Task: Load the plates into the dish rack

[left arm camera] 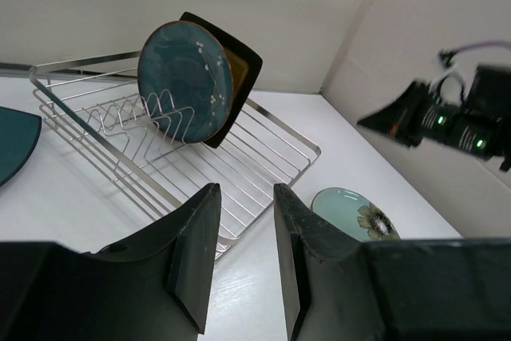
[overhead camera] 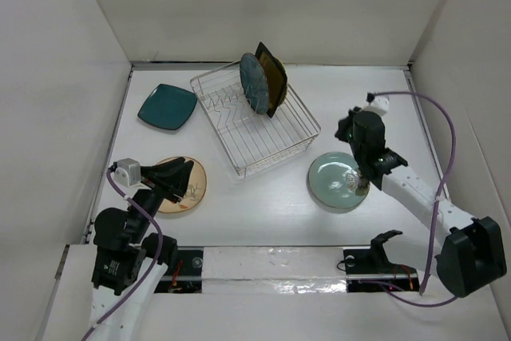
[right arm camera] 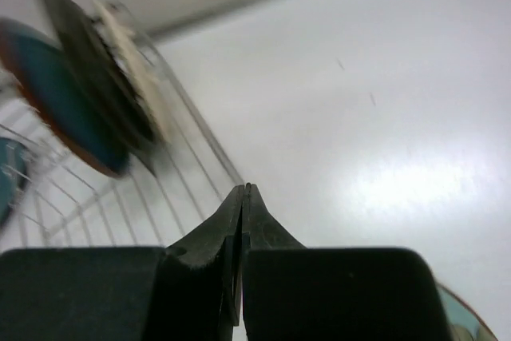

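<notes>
The dish rack (overhead camera: 263, 137) stands at the table's middle back. A dark blue-grey round plate (overhead camera: 254, 83) and a black-rimmed amber square plate (overhead camera: 274, 77) stand upright in its far end. The teal square plate (overhead camera: 168, 106) lies flat to the rack's left. The cream patterned round plate (overhead camera: 192, 191) lies at front left, partly under my open, empty left gripper (overhead camera: 182, 175). The pale green round plate (overhead camera: 334, 181) lies at front right. My right gripper (overhead camera: 361, 184) is shut and empty over that plate's right part. The small yellow plate stands in the rack, behind the amber square plate.
White walls close in the table at the back and on both sides. In the left wrist view the rack (left arm camera: 263, 157) lies ahead of the gripper (left arm camera: 246, 191), with the green plate (left arm camera: 351, 209) to the right. In the right wrist view the gripper (right arm camera: 243, 189) points past the rack's edge (right arm camera: 188, 145).
</notes>
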Controlling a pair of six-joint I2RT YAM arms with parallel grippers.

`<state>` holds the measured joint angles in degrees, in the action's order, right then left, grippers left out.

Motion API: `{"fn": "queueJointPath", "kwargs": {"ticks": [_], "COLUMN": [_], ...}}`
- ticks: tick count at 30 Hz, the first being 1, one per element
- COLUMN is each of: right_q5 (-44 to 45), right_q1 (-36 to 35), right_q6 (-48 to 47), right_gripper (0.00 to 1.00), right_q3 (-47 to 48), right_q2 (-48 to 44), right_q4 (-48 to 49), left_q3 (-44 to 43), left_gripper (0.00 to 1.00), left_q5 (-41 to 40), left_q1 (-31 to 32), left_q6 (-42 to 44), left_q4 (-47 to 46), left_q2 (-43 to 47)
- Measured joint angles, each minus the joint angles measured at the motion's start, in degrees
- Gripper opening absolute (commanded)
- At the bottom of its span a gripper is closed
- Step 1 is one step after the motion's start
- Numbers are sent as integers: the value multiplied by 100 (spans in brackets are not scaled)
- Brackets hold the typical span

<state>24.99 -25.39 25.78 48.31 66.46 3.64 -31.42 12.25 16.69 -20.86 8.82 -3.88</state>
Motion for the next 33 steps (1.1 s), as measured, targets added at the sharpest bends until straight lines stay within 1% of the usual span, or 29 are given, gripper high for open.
{"fn": "queueJointPath", "kwargs": {"ticks": [1,2,3,5,6,7,8,9,10,11,12,14,16,20,22,26,28,31,32,33], "right_q5": [-149,-315,-501,-723,-826,-898,-927,-953,-1016,-1054,-1141,-1303,-1460,-1864,-2138,-2638,-2815,-3082,-3152,-3217], "right_q1": [243,511,769,1257,1521,1744,1934,2105,2260,2332,2514,2796,3029,3169,3185,3209,3211,3276,3294,3342], "right_q6": [190,378,538,778,870,966,1027,1099,1207,1246,1377,1530,1633,1718,1729,1725,1659,1615,1602,1576], "right_gripper": [2,8,24,39,56,63,67,76,78,79,79,79,78,76,72,61,55,47,43,33], "right_q3": [-420,-811,-1174,-1731,-1945,-2109,-2243,-2345,-2444,-2498,-2610,-2715,-2719,-2717,-2717,-2673,-2671,-2614,-2557,-2498], "right_q2": [-131,-219,-282,-404,-509,-662,-879,-1154,-1458,-1620,-1971,-2218,-2105,-1294,-962,-852,-761,-417,-308,-146], "right_q4": [-72,-208,-334,-671,-870,-1064,-1213,-1346,-1405,-1401,-1401,-1425,-1458,-1547,-1620,-1617,-1561,-1357,-1296,-1220], "left_q3": [0,0,0,0,0,0,0,0,0,0,0,0,0,0,0,0,0,0,0,0], "left_gripper": [30,30,30,30,30,30,31,31,31,31,31,31,31,31,31,31,31,31,31,31], "left_q5": [0,0,4,13,15,17,15,13,15,15,15,15,13,9,2,-13,-22,-31,-31,-33], "left_q1": [9,24,35,57,76,92,107,127,146,157,162,162,162,162,162,162,162,162,162,162], "left_q6": [-2,-2,-2,-2,-2,-2,-2,-2,-2,-2,-2,0,-2,0,0,-2,0,0,-2,-2], "left_q4": [0,0,0,0,0,4,0,2,0,2,2,0,2,2,2,2,2,2,2,2], "left_q2": [31,57,83,120,136,153,177,199,223,240,260,284,289,291,291,295,295,295,295,295]}}
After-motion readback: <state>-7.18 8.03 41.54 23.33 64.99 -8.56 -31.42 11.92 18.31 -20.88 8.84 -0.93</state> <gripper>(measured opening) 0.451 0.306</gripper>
